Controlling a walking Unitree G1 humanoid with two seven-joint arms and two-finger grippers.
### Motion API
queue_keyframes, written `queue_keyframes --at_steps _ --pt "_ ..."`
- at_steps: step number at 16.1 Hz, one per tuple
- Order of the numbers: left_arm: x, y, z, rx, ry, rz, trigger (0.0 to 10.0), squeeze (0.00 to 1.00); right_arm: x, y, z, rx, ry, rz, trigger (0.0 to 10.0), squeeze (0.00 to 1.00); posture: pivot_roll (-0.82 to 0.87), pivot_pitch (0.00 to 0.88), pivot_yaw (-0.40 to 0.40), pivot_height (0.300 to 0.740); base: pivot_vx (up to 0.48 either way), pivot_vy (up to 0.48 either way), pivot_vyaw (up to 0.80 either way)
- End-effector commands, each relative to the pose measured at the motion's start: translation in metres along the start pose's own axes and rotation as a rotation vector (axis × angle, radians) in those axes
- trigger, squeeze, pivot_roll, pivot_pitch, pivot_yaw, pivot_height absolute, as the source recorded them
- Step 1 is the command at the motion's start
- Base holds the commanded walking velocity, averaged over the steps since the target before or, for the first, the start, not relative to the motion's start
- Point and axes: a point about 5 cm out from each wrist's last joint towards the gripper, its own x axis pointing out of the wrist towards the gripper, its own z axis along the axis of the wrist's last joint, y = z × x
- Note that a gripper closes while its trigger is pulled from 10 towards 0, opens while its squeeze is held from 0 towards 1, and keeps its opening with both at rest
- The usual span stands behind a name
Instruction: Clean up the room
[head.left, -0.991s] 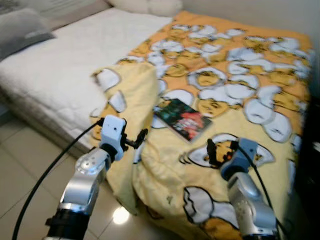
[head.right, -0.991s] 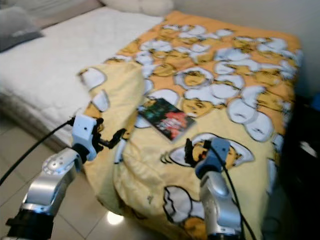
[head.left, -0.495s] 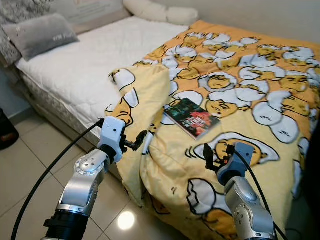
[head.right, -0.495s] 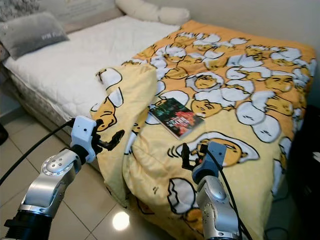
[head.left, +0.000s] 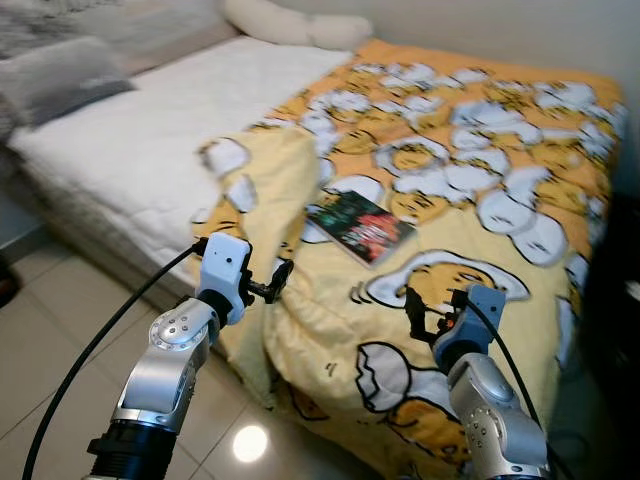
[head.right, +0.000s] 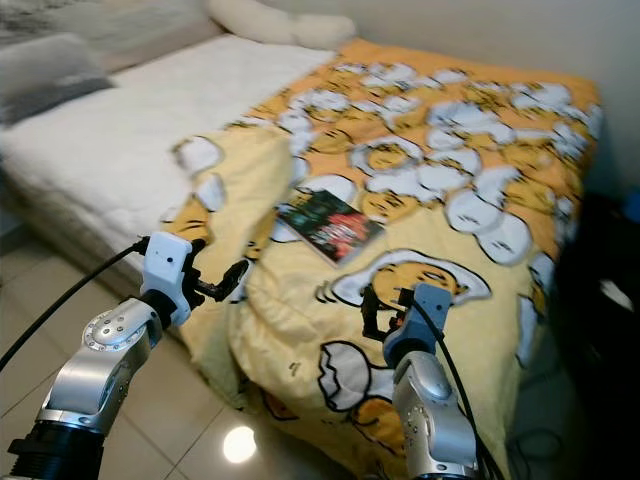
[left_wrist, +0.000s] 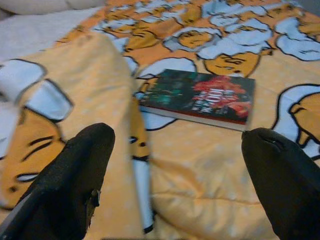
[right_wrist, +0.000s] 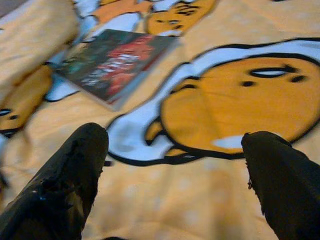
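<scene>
- We hold left pincer (head.left: 272, 287) and right pincer (head.left: 428, 312) spread open, empty.
- We should approach the book (head.left: 360, 225) squarely, gripping its near edge off the duvet (head.left: 480, 150).

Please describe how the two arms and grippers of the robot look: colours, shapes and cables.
Both arms are silver metal with rounded joints. Each wrist carries a pale blue-white block. The left gripper and the right gripper each have two long black fingers. A black cable loops from each wrist back along its arm.
</scene>
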Motion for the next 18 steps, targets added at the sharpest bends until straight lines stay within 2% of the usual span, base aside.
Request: queue_keyframes --at_steps 1,8,15,18 --pt "-0.0005 0.0036 0.0007 -0.004 0.007 0.01 10.0 0.27 0.0008 0.002 0.0017 0.002 0.002 0.007 10.0 0.0 -0.06 0.0 0.069 0.74 0.0 0.379 -0.54" --pt "0.001 0.0048 0.0008 -0.004 0.012 0.015 10.0 0.27 0.0019 0.0025 0.0015 0.001 0.006 0.006 10.0 0.0 -0.05 0.0 0.068 0.74 0.0 0.367 -0.47" --pt "0.0026 0.0058 0.0022 0.025 0.005 0.029 10.0 0.27 0.0034 0.0019 0.0022 -0.009 0.002 0.003 10.0 0.0 -0.06 0.0 0.071 0.74 0.0 0.0 0.0" --pt "0.0036 0.0063 0.0026 0.028 0.005 0.036 10.0 0.27 0.0038 0.0015 0.0029 -0.013 0.0 0.003 10.0 0.0 -0.05 0.0 0.069 0.74 0.0 -0.427 0.0"
